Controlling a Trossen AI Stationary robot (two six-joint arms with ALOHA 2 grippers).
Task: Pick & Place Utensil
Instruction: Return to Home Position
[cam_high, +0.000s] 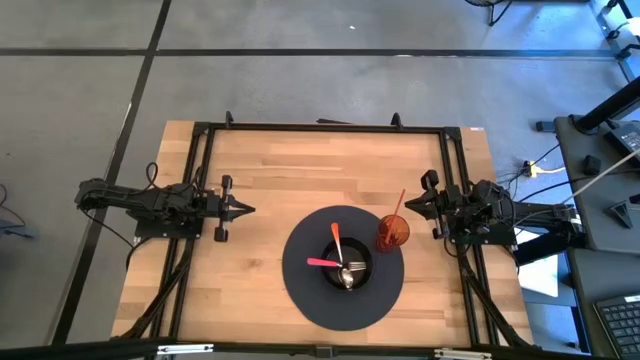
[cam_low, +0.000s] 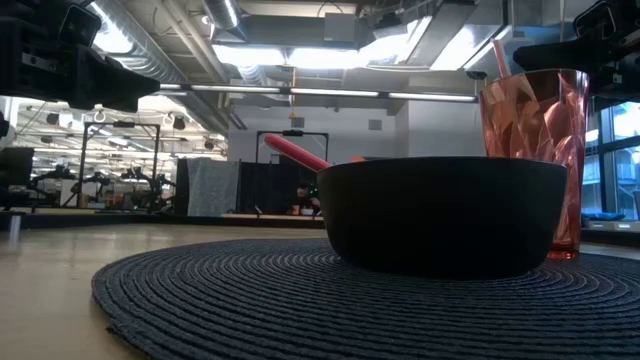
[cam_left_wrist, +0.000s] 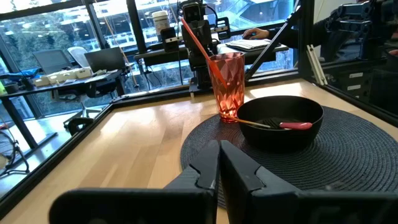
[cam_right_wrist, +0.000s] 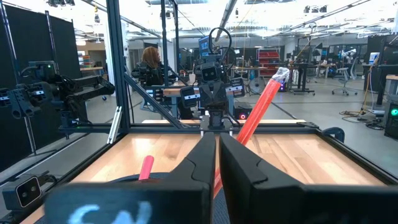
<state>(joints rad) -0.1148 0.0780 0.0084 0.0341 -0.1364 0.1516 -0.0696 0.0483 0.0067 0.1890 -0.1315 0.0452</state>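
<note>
left pincer and right pincer, both narrow and empty, flank the black bowl, which lies nearer the right.

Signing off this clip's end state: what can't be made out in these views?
1. Low view: the wall of the black bowl hides its contents; only the handle of the pink fork and the tip of the orange handle top the rim.
2. Right wrist view: the fingers of the right pincer largely cover the orange cup; its straw shows.
The left pincer waits at the left of the table.
</note>
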